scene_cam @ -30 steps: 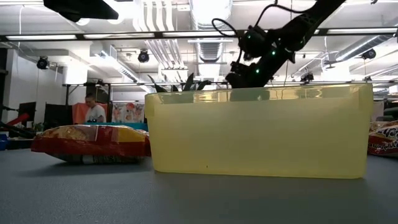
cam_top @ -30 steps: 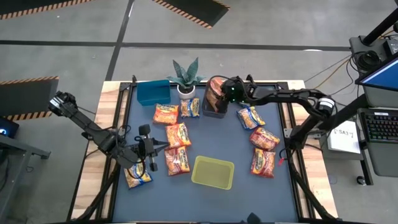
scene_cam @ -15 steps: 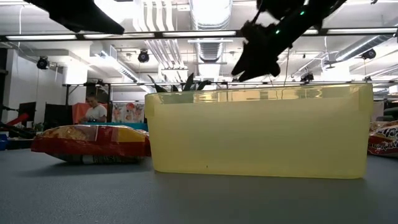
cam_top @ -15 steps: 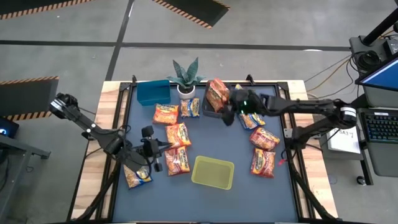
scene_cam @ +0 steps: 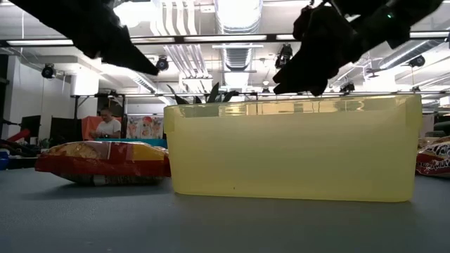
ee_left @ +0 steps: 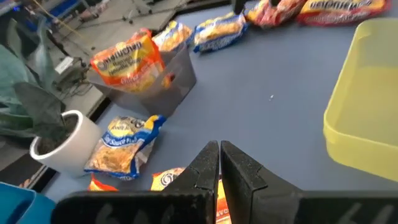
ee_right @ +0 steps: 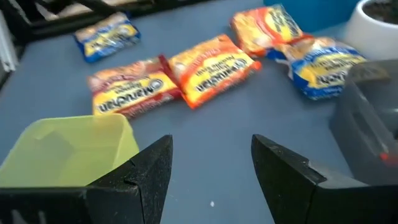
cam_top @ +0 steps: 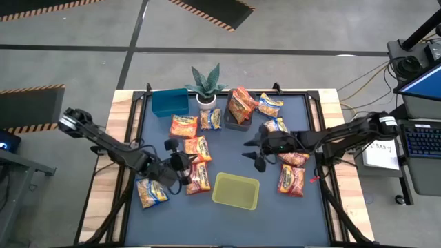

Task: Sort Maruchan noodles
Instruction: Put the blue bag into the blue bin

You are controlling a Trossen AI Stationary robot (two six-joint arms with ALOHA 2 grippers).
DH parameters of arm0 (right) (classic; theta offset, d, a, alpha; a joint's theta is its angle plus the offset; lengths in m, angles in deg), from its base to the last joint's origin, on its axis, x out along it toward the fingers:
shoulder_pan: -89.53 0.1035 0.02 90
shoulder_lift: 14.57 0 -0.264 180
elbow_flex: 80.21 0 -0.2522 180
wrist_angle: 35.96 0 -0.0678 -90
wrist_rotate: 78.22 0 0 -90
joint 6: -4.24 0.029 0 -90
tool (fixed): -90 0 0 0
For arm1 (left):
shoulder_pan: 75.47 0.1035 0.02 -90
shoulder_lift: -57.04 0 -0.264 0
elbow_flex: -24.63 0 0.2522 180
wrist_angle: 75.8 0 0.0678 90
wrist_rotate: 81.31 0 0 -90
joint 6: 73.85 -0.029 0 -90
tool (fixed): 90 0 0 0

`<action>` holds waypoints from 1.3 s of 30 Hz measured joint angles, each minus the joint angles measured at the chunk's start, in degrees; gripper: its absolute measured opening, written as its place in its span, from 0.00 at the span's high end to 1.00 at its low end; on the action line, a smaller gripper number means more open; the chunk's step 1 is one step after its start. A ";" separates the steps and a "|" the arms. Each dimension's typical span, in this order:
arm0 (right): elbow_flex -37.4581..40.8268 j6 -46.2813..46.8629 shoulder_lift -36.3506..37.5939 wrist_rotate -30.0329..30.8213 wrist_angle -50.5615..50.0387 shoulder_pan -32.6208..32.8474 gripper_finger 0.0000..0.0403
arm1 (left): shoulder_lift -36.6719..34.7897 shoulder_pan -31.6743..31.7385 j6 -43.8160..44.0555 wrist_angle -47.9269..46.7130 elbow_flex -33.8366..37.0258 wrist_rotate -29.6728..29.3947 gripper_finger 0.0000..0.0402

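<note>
Across a dark blue counter strewn with Maruchan noodles, the left tool, fingers together, hovers beside packets lying just ahead, while the right tool, fingers apart and empty, hangs mid-counter, nearer the right-hand packets partly hidden beneath its arm.

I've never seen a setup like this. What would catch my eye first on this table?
Probably the bright noodle packets scattered over the dark blue table, one orange packet standing up out of the dark clear bin at the far edge beside a potted plant. Then the two dark arms reaching in from either side: the right gripper open over the middle, the left gripper shut, near the yellow-green bin at the near edge.
</note>
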 joint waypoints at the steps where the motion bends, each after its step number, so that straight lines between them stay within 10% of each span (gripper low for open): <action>1: 1.13 -0.09 0.00 0.02 2.59 0.27 0.49 | 0.36 0.71 -0.09 0.23 0.00 1.14 1.00; 19: 8.80 -2.78 0.00 -0.02 16.14 0.57 0.49 | 5.32 22.63 -23.75 8.28 -0.04 21.23 0.99; 26: 8.90 -5.21 0.00 -0.04 16.07 0.54 0.49 | 9.04 37.28 -27.06 13.25 -0.07 36.53 0.80; 39: 9.85 -6.83 0.00 -0.04 16.03 0.37 0.49 | 21.18 42.06 -32.80 21.98 -0.05 36.43 0.52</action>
